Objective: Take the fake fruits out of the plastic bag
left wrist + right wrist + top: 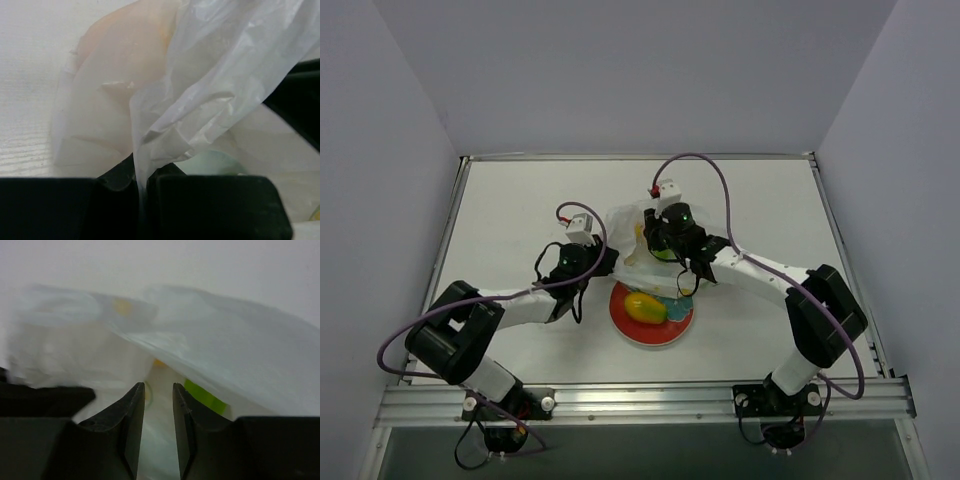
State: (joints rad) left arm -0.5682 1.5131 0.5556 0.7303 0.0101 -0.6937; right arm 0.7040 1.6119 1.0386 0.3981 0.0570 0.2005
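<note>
left fingers (156,184) clamped on plastic bag (215,75); right fingers (135,407) narrow gap, empty, at bag. yellow-orange fake fruit (645,307) on plate (665,338).

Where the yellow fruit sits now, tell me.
In the top view, the yellow fruit lies on the red plate, at the middle of the table, just on the near side of the plastic bag.

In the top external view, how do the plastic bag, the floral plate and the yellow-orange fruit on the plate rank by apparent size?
1. plastic bag: largest, but partly hidden, so only slightly ahead of the plate.
2. plate.
3. yellow-orange fruit: clearly the smallest.
</note>
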